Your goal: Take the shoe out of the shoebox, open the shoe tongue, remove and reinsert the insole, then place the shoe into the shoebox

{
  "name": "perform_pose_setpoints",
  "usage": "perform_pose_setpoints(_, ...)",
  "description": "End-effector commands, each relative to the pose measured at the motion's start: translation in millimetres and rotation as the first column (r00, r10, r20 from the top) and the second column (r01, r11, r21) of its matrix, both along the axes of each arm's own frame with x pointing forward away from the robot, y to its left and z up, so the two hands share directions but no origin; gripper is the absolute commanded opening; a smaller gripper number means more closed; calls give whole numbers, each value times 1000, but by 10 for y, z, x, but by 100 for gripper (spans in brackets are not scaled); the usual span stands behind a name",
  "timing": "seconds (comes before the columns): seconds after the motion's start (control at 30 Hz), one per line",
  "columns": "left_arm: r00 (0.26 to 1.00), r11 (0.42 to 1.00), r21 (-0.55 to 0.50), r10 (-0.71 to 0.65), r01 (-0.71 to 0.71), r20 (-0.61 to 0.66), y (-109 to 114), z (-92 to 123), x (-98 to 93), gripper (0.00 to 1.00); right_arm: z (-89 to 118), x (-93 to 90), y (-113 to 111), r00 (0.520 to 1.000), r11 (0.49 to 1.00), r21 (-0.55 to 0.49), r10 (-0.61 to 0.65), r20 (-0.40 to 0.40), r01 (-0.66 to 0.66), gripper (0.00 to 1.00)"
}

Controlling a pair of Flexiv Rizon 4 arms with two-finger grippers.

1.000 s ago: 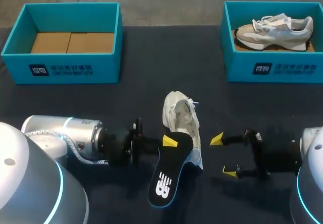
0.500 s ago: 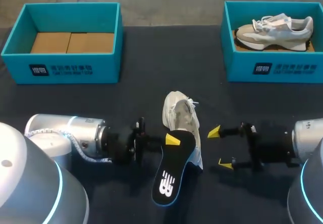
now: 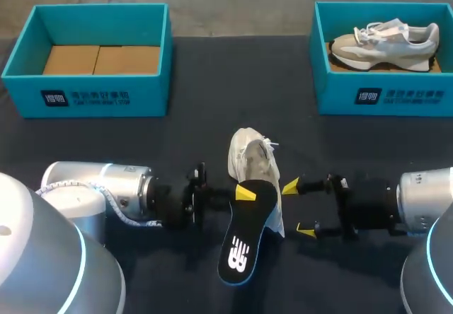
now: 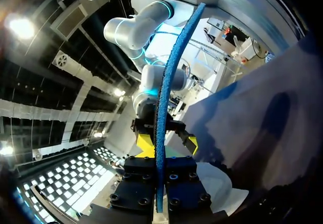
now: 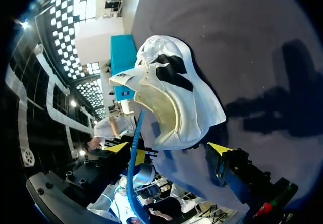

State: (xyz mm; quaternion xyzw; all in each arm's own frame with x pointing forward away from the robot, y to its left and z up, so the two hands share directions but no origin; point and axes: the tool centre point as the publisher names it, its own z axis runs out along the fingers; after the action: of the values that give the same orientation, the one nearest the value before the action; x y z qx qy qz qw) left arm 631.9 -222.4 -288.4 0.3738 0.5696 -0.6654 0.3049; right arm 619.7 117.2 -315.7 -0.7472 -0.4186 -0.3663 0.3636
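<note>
left shoebox [image 3: 85,98]: white print, unreadable | right shoebox [image 3: 386,96]: same | insole [image 3: 244,243]: white logo

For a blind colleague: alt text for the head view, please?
The left gripper holds a black insole over a white shoe mid-table; the open right gripper is beside it. Behind, the right shoebox holds a second shoe, the left shoebox none.

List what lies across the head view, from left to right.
Teal cardboard shoebox with a bare floor → black foam insole with a white logo, clamped in the left gripper → open right gripper → second teal shoebox holding a beige-and-white sneaker. The white shoe overlaps the insole, so it is left out.
</note>
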Motion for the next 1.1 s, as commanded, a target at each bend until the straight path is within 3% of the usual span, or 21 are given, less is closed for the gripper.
perform_pose_setpoints(0.03, 999, 1000, -12, -9, 9, -32, -36, -15, -23, 0, -8, 15, 53, 1000, 1000, -8, -3, -3, 3, 100)
perform_pose_setpoints(0.6, 988, 1000, -22, 1, -5, -153, -95, -189, -47, 0, -8, 15, 53, 1000, 1000, -8, -3, -3, 3, 100)
perform_pose_setpoints(1.1, 975, 999, 1, 35, -36, -221, -123, -87, 71, 0, -8, 15, 53, 1000, 1000, -8, -3, -3, 3, 100)
